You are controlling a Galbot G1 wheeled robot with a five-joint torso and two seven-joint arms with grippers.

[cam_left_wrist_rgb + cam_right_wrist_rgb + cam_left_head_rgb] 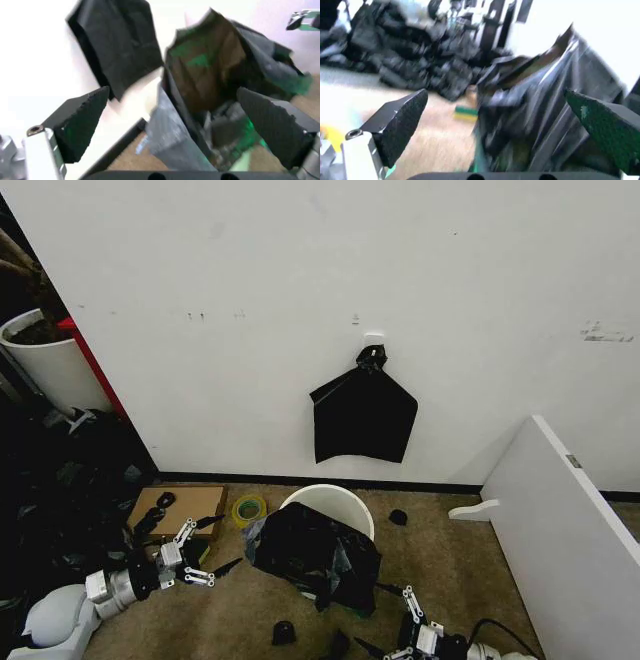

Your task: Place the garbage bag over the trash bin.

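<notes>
Your garbage bag (315,555) lies slumped over the near side of the trash bin (330,502), leaving the far rim bare and the inside partly in sight. It sits between your two arms, both raised well above the floor. The left gripper (205,552), jaws apart and empty, is just to the bag's left; the right gripper (385,620), also spread and empty, sits near its lower right corner.

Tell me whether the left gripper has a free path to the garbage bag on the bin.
Probably yes: the left gripper, fingers open, sits beside the garbage bag draped on the trash bin, with bare carpet between them.
</notes>
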